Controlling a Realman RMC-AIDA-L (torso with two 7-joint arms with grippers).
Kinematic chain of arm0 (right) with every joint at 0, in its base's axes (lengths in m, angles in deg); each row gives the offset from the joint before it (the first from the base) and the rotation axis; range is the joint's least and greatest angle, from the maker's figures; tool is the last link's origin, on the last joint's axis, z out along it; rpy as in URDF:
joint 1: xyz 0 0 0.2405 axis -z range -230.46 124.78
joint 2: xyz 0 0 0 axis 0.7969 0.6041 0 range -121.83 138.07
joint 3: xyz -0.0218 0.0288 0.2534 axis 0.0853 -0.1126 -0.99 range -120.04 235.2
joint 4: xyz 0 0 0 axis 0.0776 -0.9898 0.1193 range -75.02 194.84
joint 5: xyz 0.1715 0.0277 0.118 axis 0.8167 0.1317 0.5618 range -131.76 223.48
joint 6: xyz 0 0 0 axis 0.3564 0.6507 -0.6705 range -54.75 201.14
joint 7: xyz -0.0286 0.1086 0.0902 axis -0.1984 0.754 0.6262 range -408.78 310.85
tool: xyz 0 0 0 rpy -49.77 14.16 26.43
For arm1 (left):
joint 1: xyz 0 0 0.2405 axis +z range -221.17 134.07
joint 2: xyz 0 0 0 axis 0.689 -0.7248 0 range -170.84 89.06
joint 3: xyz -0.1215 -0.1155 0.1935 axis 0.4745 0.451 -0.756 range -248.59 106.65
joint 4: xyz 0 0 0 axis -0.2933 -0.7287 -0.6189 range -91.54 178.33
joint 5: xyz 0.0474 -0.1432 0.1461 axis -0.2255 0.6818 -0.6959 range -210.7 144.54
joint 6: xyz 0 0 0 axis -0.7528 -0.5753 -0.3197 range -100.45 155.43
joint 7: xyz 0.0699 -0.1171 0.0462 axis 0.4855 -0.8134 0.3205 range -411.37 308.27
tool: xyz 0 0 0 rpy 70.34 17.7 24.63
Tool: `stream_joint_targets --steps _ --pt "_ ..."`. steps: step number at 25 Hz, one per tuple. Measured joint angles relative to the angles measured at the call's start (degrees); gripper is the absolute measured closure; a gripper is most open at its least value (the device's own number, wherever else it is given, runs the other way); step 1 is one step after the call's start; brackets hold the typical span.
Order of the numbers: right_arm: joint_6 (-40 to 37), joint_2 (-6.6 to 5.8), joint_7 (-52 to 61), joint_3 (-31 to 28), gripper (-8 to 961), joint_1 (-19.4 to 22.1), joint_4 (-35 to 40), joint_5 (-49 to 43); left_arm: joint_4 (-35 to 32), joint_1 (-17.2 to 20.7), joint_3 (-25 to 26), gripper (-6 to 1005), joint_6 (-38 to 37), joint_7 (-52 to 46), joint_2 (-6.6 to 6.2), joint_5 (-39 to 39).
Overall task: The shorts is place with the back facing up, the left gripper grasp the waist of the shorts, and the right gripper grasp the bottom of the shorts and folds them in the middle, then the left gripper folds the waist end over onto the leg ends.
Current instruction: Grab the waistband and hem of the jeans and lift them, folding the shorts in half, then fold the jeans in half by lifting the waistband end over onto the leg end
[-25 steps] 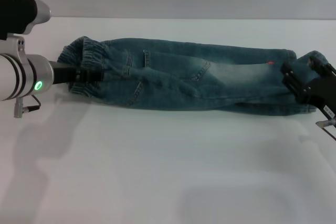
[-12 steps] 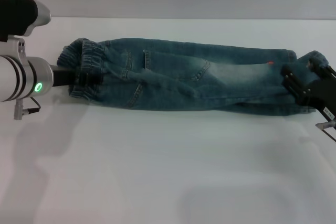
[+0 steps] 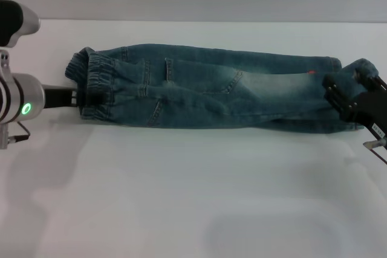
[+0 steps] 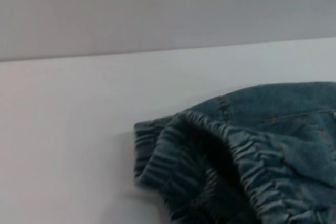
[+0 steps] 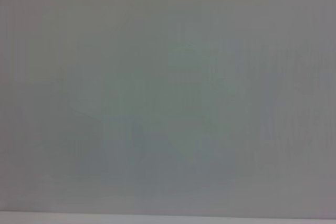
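From my station I see the shorts (image 3: 211,95) lying folded lengthwise into a long narrow strip across the far half of the white table (image 3: 193,197), running from my robot's left to its right. The waist (image 3: 91,86), gathered and puckered, sits at the left end; a back pocket with its stitching shows just beside it, and a faded pale patch spreads over the middle of the denim. A small orange mark shows near the right end. The left gripper (image 3: 84,96) reaches in from the left edge, low to the table, and its black fingers are closed on the near corner of the waist, pinching the ruffled band. The left wrist view shows the same elastic band (image 4: 210,166) bunched and folded over itself, resting on the table. The right gripper (image 3: 344,98) is at the far right end, its black claw over the leg ends (image 3: 357,74), where the denim curls up against it; I cannot tell from here whether its fingers are closed on the cloth or merely resting at it. The right wrist view gives me only a blank pale surface.
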Motion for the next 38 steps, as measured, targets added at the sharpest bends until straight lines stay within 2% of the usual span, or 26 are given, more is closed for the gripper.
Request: stream_joint_targets --steps 7,27,31,36,38 --pt "0.00 0.00 0.00 0.15 310 -0.04 0.00 -0.08 -2.88 -1.01 0.04 202 -0.44 0.34 -0.03 0.10" --pt "0.00 0.00 0.42 0.86 310 0.64 -0.56 -0.09 -10.75 -7.78 0.19 217 -0.87 1.07 0.06 0.46" --pt "0.00 0.00 0.48 0.83 310 0.64 -0.63 -0.09 -11.19 -8.06 0.62 219 -0.98 1.24 0.06 0.49" --pt "0.00 0.00 0.80 0.61 310 0.68 -0.63 -0.09 -8.41 -6.31 0.62 223 -1.82 2.76 0.15 1.00" --pt "0.01 0.00 1.22 0.57 310 0.64 -0.63 -0.08 -8.13 -6.10 0.49 295 -2.23 2.77 0.14 1.17"
